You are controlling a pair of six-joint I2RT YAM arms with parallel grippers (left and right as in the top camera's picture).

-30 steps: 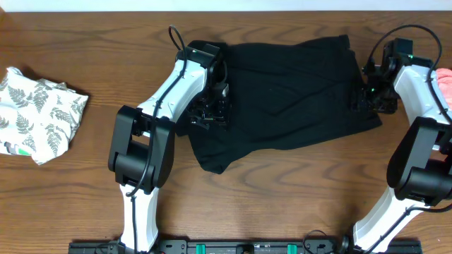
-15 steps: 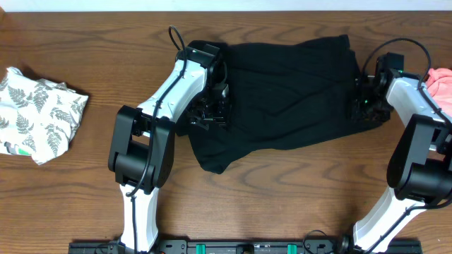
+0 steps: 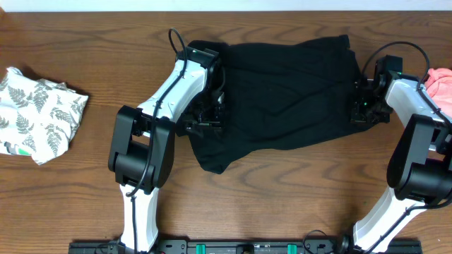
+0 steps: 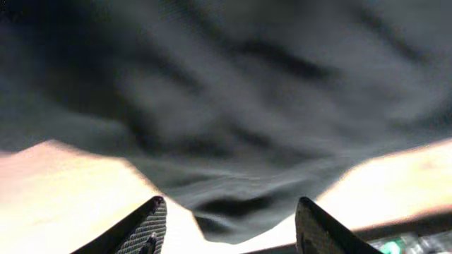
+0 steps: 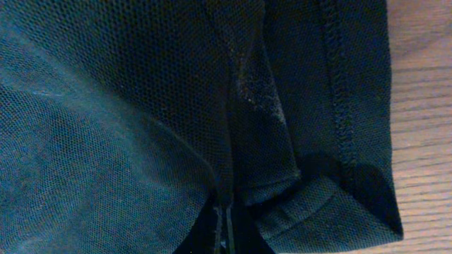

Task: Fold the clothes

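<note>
The large black garment (image 3: 282, 99) lies spread on the wooden table (image 3: 296, 190), with a flap hanging toward the front left. My left gripper (image 3: 205, 116) is at its left edge. In the left wrist view its fingers (image 4: 145, 229) stand apart, and a drooping fold of the black cloth (image 4: 233, 106) sits just ahead of the gap in my left gripper (image 4: 229, 233). My right gripper (image 3: 364, 109) is at the garment's right edge. Seen from the right wrist, my right gripper (image 5: 224, 226) is shut, pinching the black mesh fabric (image 5: 127, 106) beside its stitched hem (image 5: 339, 106).
A crumpled white fern-print piece (image 3: 39, 113) lies at the far left of the table. A pink piece (image 3: 441, 83) peeks in at the right edge, close to the right arm. Bare wood (image 5: 424, 106) shows right of the hem.
My right gripper moved in onto the black garment's right edge and closed on it. The left arm shifted only slightly and its jaws stayed apart.
</note>
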